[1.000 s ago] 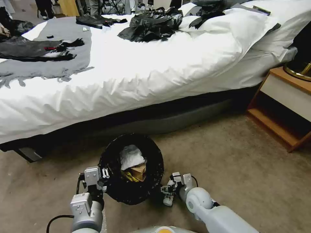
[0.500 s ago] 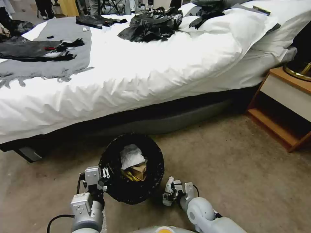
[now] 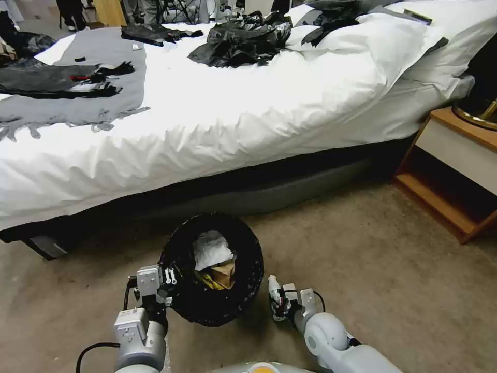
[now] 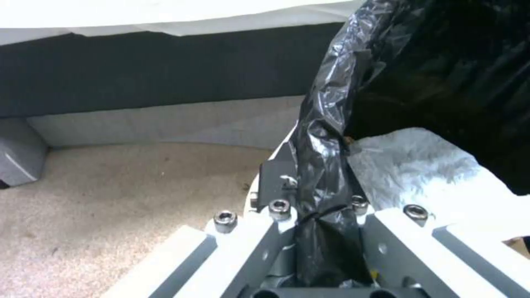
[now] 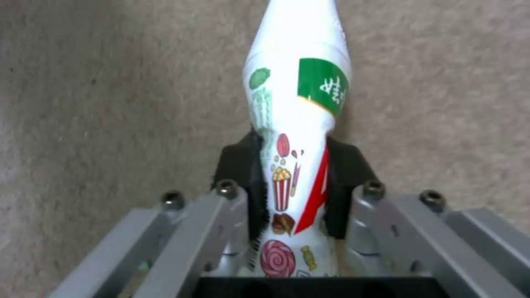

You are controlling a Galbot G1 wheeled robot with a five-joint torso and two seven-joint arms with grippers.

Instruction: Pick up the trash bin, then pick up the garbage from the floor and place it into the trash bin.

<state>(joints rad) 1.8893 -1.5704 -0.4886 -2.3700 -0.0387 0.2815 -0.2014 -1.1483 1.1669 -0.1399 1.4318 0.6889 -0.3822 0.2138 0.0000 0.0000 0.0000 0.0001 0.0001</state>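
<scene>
While left gripper clamps trash bin rim | right gripper grips white bottle

A bedroom, likely a hotel room, is showing here: a wide bed under a white duvet is taking up most of the space, with pillows piling at its head. A wooden nightstand is standing beside it on beige carpet. Black clothes are lying across the bedding.

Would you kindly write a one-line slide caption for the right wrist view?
Right gripper shut on a white printed bottle, its black fingers pinching it above beige carpet.
</scene>
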